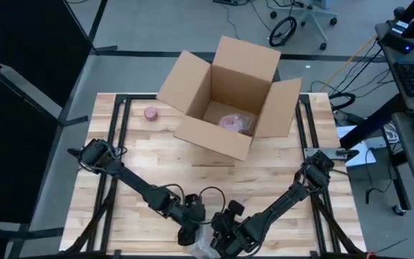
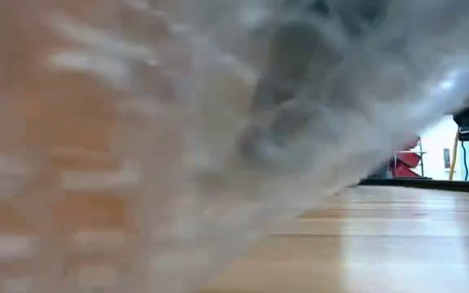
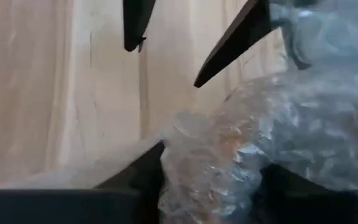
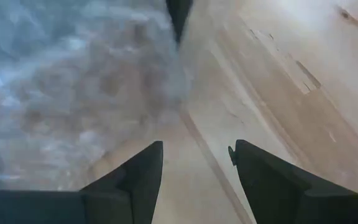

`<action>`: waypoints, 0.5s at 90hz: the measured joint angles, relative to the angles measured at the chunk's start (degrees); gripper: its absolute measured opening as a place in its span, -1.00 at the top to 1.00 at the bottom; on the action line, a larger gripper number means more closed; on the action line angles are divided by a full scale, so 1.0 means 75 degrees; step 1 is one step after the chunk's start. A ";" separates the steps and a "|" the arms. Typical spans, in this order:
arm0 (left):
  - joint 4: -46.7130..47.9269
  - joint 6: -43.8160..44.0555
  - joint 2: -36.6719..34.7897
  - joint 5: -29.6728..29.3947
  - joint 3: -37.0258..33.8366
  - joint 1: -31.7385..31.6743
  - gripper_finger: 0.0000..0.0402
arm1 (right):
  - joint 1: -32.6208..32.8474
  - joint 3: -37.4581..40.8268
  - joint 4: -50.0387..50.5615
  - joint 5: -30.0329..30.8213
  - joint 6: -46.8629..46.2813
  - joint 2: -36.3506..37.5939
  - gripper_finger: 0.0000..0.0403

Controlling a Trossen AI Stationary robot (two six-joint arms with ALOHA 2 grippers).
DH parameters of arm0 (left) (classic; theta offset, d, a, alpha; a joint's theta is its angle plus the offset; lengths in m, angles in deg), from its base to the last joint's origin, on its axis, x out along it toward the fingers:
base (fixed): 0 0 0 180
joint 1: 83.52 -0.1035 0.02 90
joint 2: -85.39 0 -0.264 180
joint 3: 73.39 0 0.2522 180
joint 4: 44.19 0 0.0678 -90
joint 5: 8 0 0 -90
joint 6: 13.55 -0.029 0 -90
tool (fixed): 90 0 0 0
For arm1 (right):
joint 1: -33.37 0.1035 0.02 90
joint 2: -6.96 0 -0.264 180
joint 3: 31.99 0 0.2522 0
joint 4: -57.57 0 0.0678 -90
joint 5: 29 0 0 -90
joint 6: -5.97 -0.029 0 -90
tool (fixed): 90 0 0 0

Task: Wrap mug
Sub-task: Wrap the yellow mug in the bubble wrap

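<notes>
Clear bubble wrap (image 1: 205, 244), crumpled around something orange, lies at the pale wooden worktop's (image 1: 264, 180) near edge between both hands in the high view, fills the low view, sits clamped in the left hand (image 3: 210, 180), and lies beside the right hand's (image 4: 197, 171) parted, empty fingers.

Grey concrete floor (image 1: 157, 21) all around the pale butcher-block wooden table (image 1: 264, 180), a wheeled grey office chair (image 1: 309, 16) out back, black cables (image 1: 282, 30) looped beside it, black curtain (image 1: 20, 86) off one side.
</notes>
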 joint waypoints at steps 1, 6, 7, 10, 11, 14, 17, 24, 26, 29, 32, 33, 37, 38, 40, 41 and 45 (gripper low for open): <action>0.0020 0.0013 -0.0006 0.0004 0.0000 -0.0002 0.04 | 0.0000 0.0000 -0.0002 0.0000 0.0000 0.0000 0.08; 0.0055 0.0085 -0.0024 0.0025 -0.0002 -0.0006 -0.10 | 0.0000 0.0000 0.0001 -0.0003 0.0000 0.0003 0.08; 0.0057 0.0109 -0.0025 0.0028 -0.0004 -0.0006 -0.12 | 0.0000 0.0000 0.0002 -0.0003 0.0000 0.0003 0.08; 0.0083 0.0188 -0.0045 0.0037 -0.0005 -0.0006 -0.17 | 0.0000 0.0000 0.0001 -0.0001 0.0003 0.0003 0.08; 0.0108 0.0207 -0.0060 0.0039 -0.0003 -0.0006 -0.19 | 0.0000 0.0000 0.0001 -0.0003 0.0003 0.0003 0.08; 0.0178 0.0238 -0.0132 0.0038 0.0005 -0.0001 -0.23 | 0.0000 0.0000 0.0001 -0.0003 0.0009 0.0003 0.08; 0.0223 0.0234 -0.0191 0.0050 0.0015 0.0010 -0.26 | 0.0000 0.0000 0.0003 -0.0024 0.0056 0.0006 0.08; 0.0291 0.0153 -0.0304 0.0058 0.0084 0.0012 -0.29 | -0.0001 0.0000 0.0094 -0.0329 0.0225 0.0114 0.08; 0.0319 0.0134 -0.0367 0.0058 0.0093 0.0015 -0.29 | -0.0009 0.0000 0.0113 -0.0420 0.0256 0.0173 0.08; 0.0407 0.0077 -0.0442 0.0058 0.0106 0.0024 -0.29 | -0.0015 0.0000 0.0112 -0.0521 0.0265 0.0289 0.08; 0.0517 0.0014 -0.0476 0.0063 0.0136 0.0024 -0.30 | -0.0015 -0.0001 0.0111 -0.0551 0.0261 0.0405 0.08; 0.0555 -0.0003 -0.0484 0.0065 0.0145 0.0024 -0.30 | -0.0015 -0.0003 0.0111 -0.0551 0.0259 0.0449 0.08; 0.0737 -0.0067 -0.0547 0.0068 0.0201 0.0026 -0.30 | -0.0015 -0.0008 0.0104 -0.0546 0.0251 0.0608 0.08; 0.0793 -0.0088 -0.0565 0.0068 0.0214 0.0026 -0.30 | -0.0015 -0.0009 0.0100 -0.0545 0.0251 0.0650 0.08; 0.0918 -0.0156 -0.0602 0.0065 0.0234 0.0026 -0.30 | -0.0010 -0.0009 0.0098 -0.0545 0.0251 0.0729 0.08; 0.0975 -0.0190 -0.0624 0.0065 0.0238 0.0026 -0.30 | -0.0005 -0.0009 0.0100 -0.0545 0.0250 0.0764 0.08; 0.1216 -0.0229 -0.0684 0.0056 0.0256 0.0026 -0.30 | 0.0000 -0.0009 0.0089 -0.0530 0.0246 0.0925 0.08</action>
